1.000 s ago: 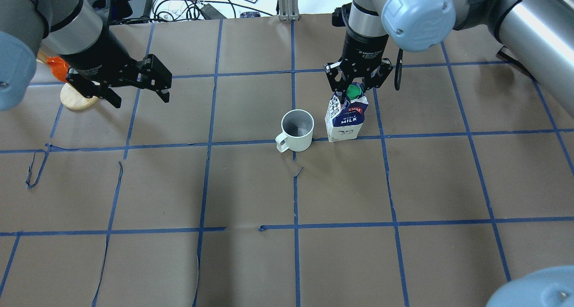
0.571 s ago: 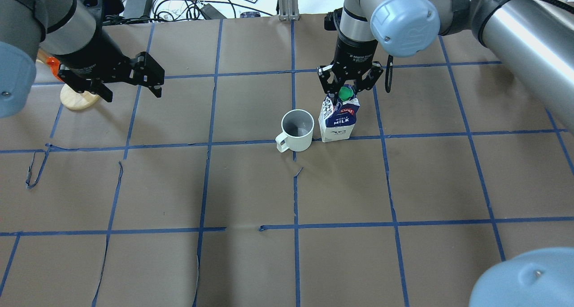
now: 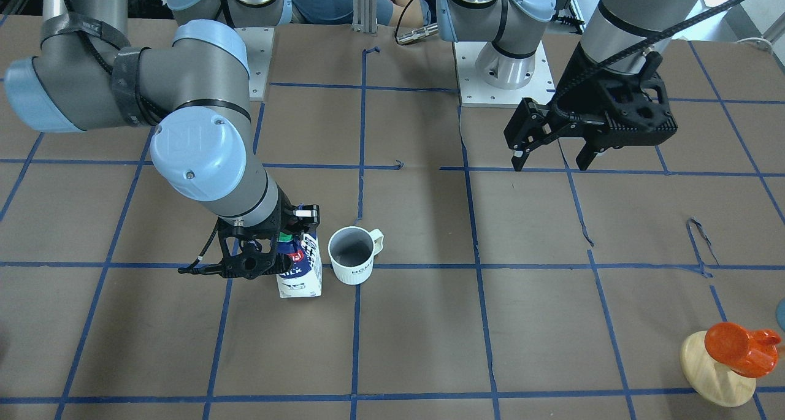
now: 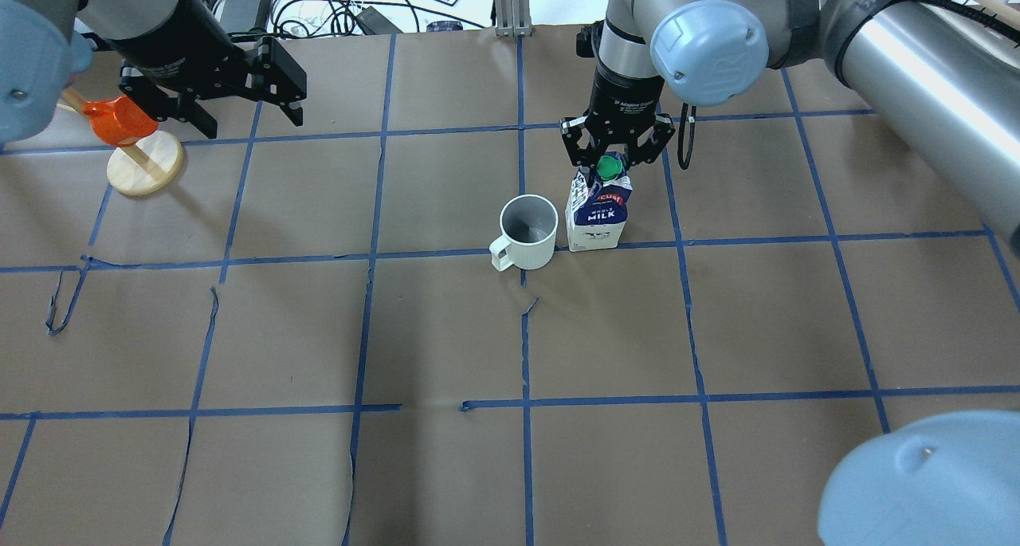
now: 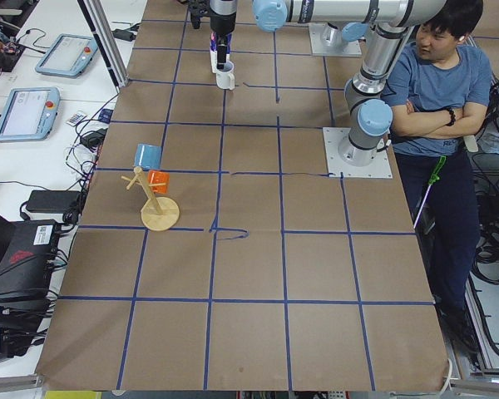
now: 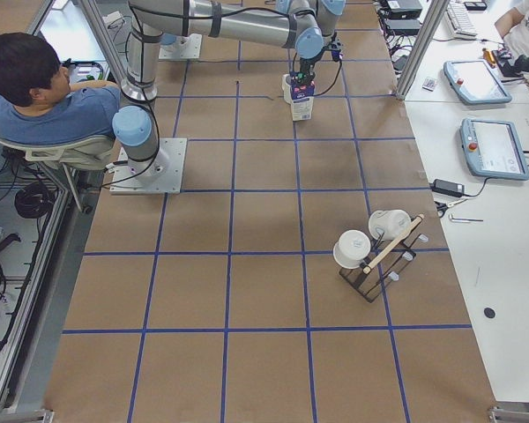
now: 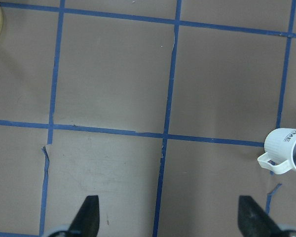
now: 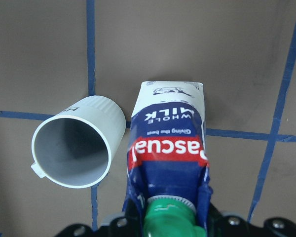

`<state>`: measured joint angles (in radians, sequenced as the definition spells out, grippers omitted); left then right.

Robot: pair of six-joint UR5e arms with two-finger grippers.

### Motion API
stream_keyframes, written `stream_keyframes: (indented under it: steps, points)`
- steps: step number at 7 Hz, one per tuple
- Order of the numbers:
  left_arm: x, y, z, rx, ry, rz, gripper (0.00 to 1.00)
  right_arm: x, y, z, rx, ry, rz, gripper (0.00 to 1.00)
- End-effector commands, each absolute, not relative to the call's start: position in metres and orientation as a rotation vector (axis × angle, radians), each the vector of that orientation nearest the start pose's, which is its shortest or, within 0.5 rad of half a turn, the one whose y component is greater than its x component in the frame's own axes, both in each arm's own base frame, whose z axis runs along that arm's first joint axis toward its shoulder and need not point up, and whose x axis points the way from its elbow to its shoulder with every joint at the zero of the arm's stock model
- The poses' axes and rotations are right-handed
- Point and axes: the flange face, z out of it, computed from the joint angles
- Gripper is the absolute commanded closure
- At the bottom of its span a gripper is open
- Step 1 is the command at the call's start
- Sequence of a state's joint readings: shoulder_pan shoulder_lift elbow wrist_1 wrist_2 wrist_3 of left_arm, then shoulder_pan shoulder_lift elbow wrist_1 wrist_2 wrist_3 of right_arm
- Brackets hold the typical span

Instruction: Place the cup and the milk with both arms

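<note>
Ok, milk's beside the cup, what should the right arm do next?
Probably open the right gripper and let go: the milk looks upright, base seemingly on the table beside the cup, with the gripper pinching its gable top. The left gripper is open and empty.

2 silver-grey arms (image 3: 92, 83) carry light-blue joint caps (image 3: 196, 156), black cables (image 3: 668, 30) and black straps (image 3: 126, 86).
</note>
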<state>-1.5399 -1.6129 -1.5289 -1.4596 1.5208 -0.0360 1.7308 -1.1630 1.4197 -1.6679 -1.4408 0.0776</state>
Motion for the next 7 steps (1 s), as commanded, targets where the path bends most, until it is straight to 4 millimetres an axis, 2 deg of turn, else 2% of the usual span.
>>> stream_keyframes:
  steps: [1, 2, 3, 4, 6, 7]
  points:
    - [-0.1364, -0.5226, 0.4943, -0.050, 3.186, -0.158, 0.00, 0.2495, -0.6023, 0.3389, -0.085, 3.005, 0.260, 0.81]
    - [-0.1364, -0.5218, 0.4936, -0.050, 3.186, -0.156, 0.00, 0.2550, -0.5998, 0.3388, -0.089, 3.006, 0.264, 0.81]
    - [-0.1364, -0.5206, 0.4944, -0.050, 3.186, -0.158, 0.00, 0.2568, -0.5989, 0.3376, -0.093, 3.007, 0.271, 0.66]
    - [-0.1364, -0.5193, 0.4951, -0.050, 3.186, -0.158, 0.00, 0.2565, -0.5968, 0.3362, -0.080, 3.008, 0.290, 0.63]
    - [-0.1363, -0.5185, 0.4949, -0.050, 3.185, -0.155, 0.00, 0.2554, -0.5925, 0.3359, 0.006, 3.017, 0.343, 0.63]
    - [-0.1355, -0.5182, 0.4957, -0.053, 3.185, -0.158, 0.00, 0.2561, -0.5941, 0.3353, 0.004, 3.012, 0.335, 0.35]
